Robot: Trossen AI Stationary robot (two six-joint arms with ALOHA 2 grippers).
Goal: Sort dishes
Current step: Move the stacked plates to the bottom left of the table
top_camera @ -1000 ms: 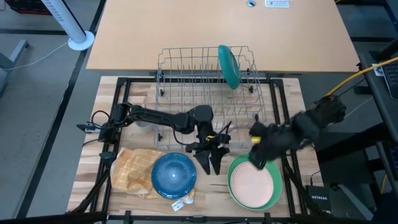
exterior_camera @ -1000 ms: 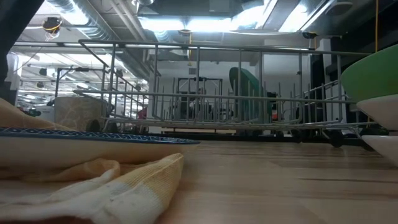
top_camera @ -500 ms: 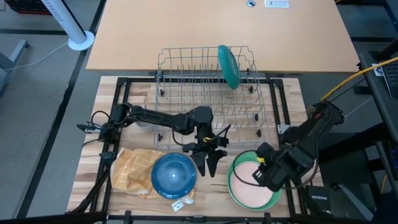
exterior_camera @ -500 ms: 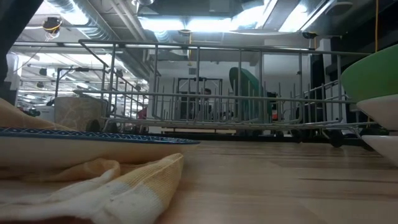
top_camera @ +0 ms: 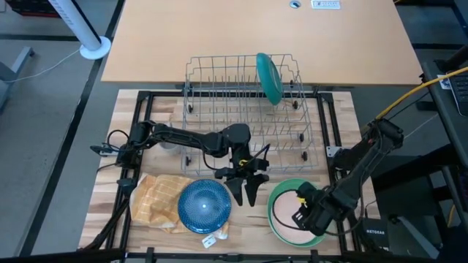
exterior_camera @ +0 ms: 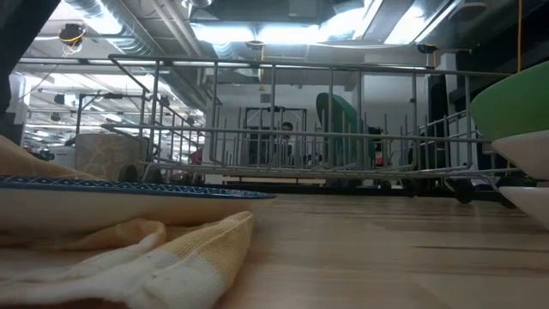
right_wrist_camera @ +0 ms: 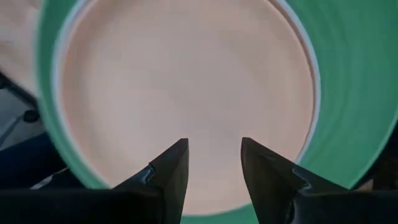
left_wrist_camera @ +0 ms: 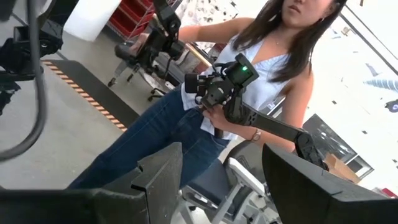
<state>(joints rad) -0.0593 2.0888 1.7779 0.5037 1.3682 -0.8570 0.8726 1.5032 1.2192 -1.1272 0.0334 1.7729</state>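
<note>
A peach plate [right_wrist_camera: 186, 81] lies inside a larger green dish [right_wrist_camera: 348, 93] at the table's near right. My right gripper [right_wrist_camera: 214, 165] hangs open just above it, fingers pointing down; in the high view the gripper [top_camera: 303, 212] covers part of the peach plate [top_camera: 284, 215]. My left gripper [top_camera: 246, 191] stands open and level at mid-table, above the boards, holding nothing. On the yellow checked cloth [top_camera: 157, 199] rests a blue plate [top_camera: 205, 206]. A teal plate [top_camera: 269, 77] stands on edge in the grey wire rack [top_camera: 245, 102]. A grey mug [exterior_camera: 107, 154] sits at the far left.
The wire rack fills the far middle of the boards. The left arm stretches across from the left side toward mid-table. A person [left_wrist_camera: 249, 74] sits at the near side of the table holding control arms. Bare wood [top_camera: 252, 219] shows between the blue plate and the green dish.
My right gripper has swung from beside the rack's near right corner toward the table's near edge and come down over the peach plate, rolling as it went. Its fingers point down now. The dishes lie as they did.
</note>
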